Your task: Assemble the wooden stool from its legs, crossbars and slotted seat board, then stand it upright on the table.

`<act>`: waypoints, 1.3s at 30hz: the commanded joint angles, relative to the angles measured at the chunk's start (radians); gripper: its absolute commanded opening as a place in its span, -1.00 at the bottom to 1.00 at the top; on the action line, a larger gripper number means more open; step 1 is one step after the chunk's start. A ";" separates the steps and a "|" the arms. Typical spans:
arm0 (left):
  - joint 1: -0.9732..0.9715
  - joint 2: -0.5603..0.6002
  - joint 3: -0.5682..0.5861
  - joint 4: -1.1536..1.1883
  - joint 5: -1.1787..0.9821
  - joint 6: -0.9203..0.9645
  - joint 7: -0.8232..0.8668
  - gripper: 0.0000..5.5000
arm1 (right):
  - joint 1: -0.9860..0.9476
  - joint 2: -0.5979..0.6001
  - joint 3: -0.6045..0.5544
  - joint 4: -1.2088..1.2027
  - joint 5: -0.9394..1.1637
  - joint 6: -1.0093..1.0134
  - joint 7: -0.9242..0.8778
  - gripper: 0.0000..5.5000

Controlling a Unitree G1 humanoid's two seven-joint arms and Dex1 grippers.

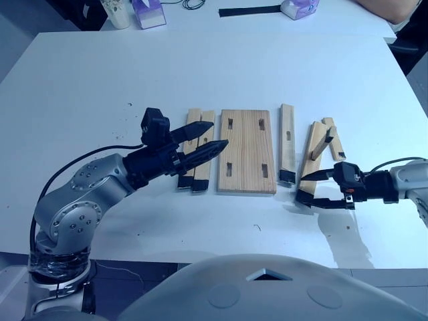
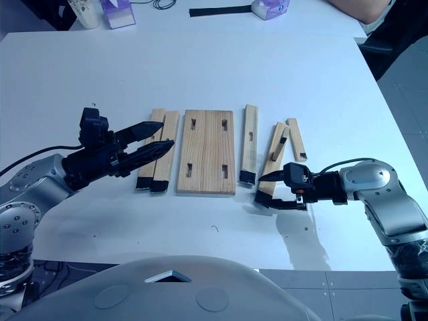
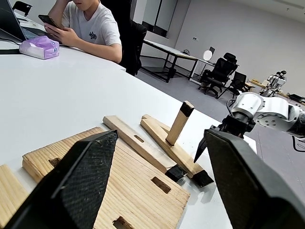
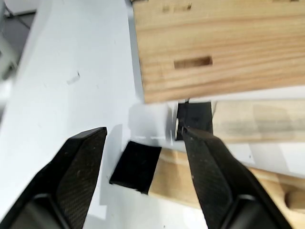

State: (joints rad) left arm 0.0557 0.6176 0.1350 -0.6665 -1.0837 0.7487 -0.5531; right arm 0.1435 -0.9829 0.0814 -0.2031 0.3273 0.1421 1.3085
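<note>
The slotted seat board [image 1: 247, 150] lies flat at the table's middle. Two legs [image 1: 195, 148] lie side by side to its left, and a single leg [image 1: 287, 142] lies to its right. Further right, a black-tipped leg [image 1: 311, 155] has one shorter piece standing up from it and another lying beside it. My left gripper [image 1: 218, 134] hovers open over the left legs and the board's left edge, holding nothing. My right gripper [image 1: 301, 188] is low on the table, open, its fingers either side of that leg's black-tipped near end [image 4: 136, 167].
Tissue packs [image 1: 148, 12], a cup [image 1: 115, 12] and a black strip [image 1: 249, 11] sit along the table's far edge, where a person sits. Bare table lies in front of the parts up to the near edge [image 1: 200, 253].
</note>
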 commanded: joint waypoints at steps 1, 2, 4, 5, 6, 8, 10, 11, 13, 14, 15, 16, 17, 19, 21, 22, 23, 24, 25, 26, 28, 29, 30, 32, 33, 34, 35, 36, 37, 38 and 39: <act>0.003 0.007 -0.001 -0.011 0.007 -0.001 0.001 0.21 | 0.017 -0.001 0.024 0.058 -0.065 -0.087 0.012 0.07; 0.007 0.008 -0.001 -0.013 0.007 -0.001 0.000 0.21 | 0.019 -0.006 0.028 0.078 -0.078 -0.104 0.016 0.07; 0.012 0.008 0.000 -0.017 0.007 -0.001 0.001 0.21 | 0.017 -0.018 0.033 0.108 -0.099 -0.131 0.027 0.07; 0.015 0.007 0.000 -0.020 0.007 -0.002 0.003 0.21 | 0.012 -0.024 0.035 0.128 -0.109 -0.147 0.034 0.07; 0.017 0.006 -0.001 -0.022 0.008 -0.002 0.005 0.21 | 0.005 -0.031 0.038 0.150 -0.120 -0.163 0.040 0.07; 0.023 0.003 -0.001 -0.026 0.009 -0.004 0.008 0.21 | -0.009 -0.042 0.042 0.184 -0.134 -0.190 0.051 0.07; 0.031 0.000 0.001 -0.033 0.009 -0.007 0.013 0.21 | -0.029 -0.051 0.041 0.207 -0.140 -0.206 0.062 0.07; 0.036 -0.001 0.001 -0.036 0.009 -0.008 0.016 0.21 | -0.039 -0.059 0.036 0.215 -0.139 -0.209 0.069 0.07; 0.047 -0.003 0.004 -0.044 0.010 -0.012 0.022 0.21 | -0.052 -0.078 0.023 0.224 -0.132 -0.215 0.083 0.07; 0.054 -0.005 0.005 -0.048 0.011 -0.014 0.025 0.21 | -0.054 -0.090 0.014 0.220 -0.122 -0.212 0.093 0.07; 0.061 -0.007 0.007 -0.053 0.011 -0.017 0.029 0.21 | -0.053 -0.102 -0.002 0.204 -0.098 -0.194 0.103 0.07; 0.068 -0.009 0.009 -0.057 0.012 -0.021 0.034 0.21 | -0.052 -0.113 -0.024 0.174 -0.063 -0.159 0.109 0.07; 0.077 -0.011 0.010 -0.062 0.013 -0.025 0.038 0.21 | -0.051 -0.122 -0.052 0.136 -0.020 -0.115 0.109 0.07; 0.100 -0.017 0.012 -0.077 0.016 -0.036 0.053 0.21 | -0.047 -0.134 -0.122 0.036 0.078 0.008 0.091 0.07; 0.128 -0.026 0.018 -0.096 0.019 -0.047 0.071 0.21 | -0.028 -0.132 -0.192 -0.057 0.157 0.115 0.047 0.18; 0.145 -0.031 0.022 -0.107 0.021 -0.053 0.081 0.21 | -0.005 -0.132 -0.230 -0.107 0.199 0.177 0.021 0.23; 0.161 -0.036 0.025 -0.118 0.023 -0.060 0.090 0.21 | 0.021 -0.132 -0.263 -0.149 0.221 0.235 -0.011 0.28; 0.177 -0.042 0.028 -0.127 0.027 -0.067 0.099 0.21 | 0.047 -0.125 -0.282 -0.182 0.209 0.274 -0.060 0.34; 0.197 -0.050 0.030 -0.139 0.031 -0.076 0.110 0.21 | 0.078 -0.123 -0.285 -0.207 0.173 0.312 -0.115 0.34; 0.211 -0.055 0.030 -0.148 0.035 -0.083 0.119 0.21 | 0.102 -0.120 -0.282 -0.224 0.140 0.332 -0.155 0.34; 0.237 -0.065 0.029 -0.164 0.046 -0.097 0.134 0.21 | 0.174 -0.118 -0.275 -0.266 0.082 0.379 -0.227 0.34; 0.248 -0.069 0.029 -0.171 0.050 -0.103 0.141 0.21 | 0.202 -0.115 -0.273 -0.288 0.069 0.413 -0.256 0.34; 0.261 -0.073 0.029 -0.178 0.055 -0.110 0.148 0.21 | 0.222 -0.108 -0.273 -0.310 0.056 0.442 -0.287 0.34; 0.284 -0.081 0.030 -0.190 0.064 -0.122 0.160 0.21 | 0.237 -0.095 -0.275 -0.340 0.044 0.514 -0.347 0.34; 0.293 -0.083 0.031 -0.195 0.067 -0.127 0.164 0.21 | 0.232 -0.087 -0.275 -0.349 0.042 0.548 -0.375 0.34; 0.302 -0.086 0.032 -0.198 0.071 -0.133 0.168 0.21 | 0.224 -0.076 -0.275 -0.357 0.041 0.583 -0.405 0.34; 0.309 -0.087 0.032 -0.202 0.074 -0.139 0.171 0.21 | 0.215 -0.060 -0.276 -0.372 0.044 0.623 -0.437 0.34; 0.314 -0.089 0.031 -0.204 0.078 -0.143 0.176 0.21 | 0.201 -0.049 -0.272 -0.382 0.047 0.655 -0.461 0.34; 0.316 -0.090 0.030 -0.204 0.080 -0.147 0.178 0.21 | 0.196 -0.027 -0.274 -0.406 0.048 0.691 -0.500 0.34; 0.317 -0.089 0.029 -0.204 0.082 -0.151 0.179 0.21 | 0.193 -0.010 -0.274 -0.427 0.052 0.724 -0.530 0.34; 0.316 -0.088 0.027 -0.203 0.083 -0.152 0.180 0.21 | 0.196 0.012 -0.276 -0.459 0.062 0.767 -0.562 0.34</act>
State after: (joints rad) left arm 0.3713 0.5283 0.1610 -0.8598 -1.0171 0.6049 -0.3856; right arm 0.3499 -1.0119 -0.1929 -0.6009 0.3745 0.8295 0.8086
